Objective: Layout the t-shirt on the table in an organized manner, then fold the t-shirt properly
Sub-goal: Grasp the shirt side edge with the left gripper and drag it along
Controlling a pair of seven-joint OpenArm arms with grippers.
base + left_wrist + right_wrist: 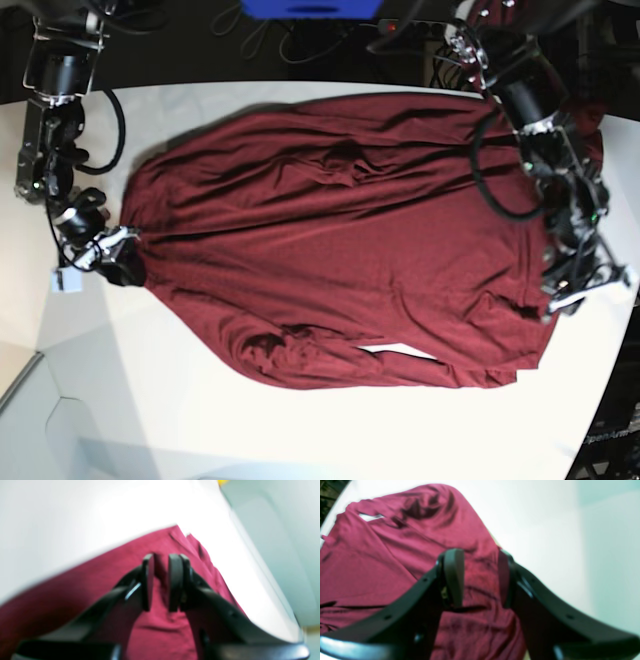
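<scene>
The maroon t-shirt [340, 240] lies spread flat across the white table [300, 430], with one long sleeve along its near edge. My left gripper [565, 290] is at the shirt's right end. In the left wrist view its fingers [147, 580] stand close together with a small gap between them and the t-shirt [100, 580] below, so the left gripper [162, 556] is part shut and holds no cloth. My right gripper [115, 250] sits at the shirt's left edge. In the right wrist view the right gripper [480, 552] is open, jaws well apart, over wrinkled t-shirt [382, 562] near its border.
The table's edge [262, 585] runs close past the left gripper, with pale floor beyond. A blue object [310, 8] and cables sit behind the far edge. Bare white table [545, 530] extends past the right gripper.
</scene>
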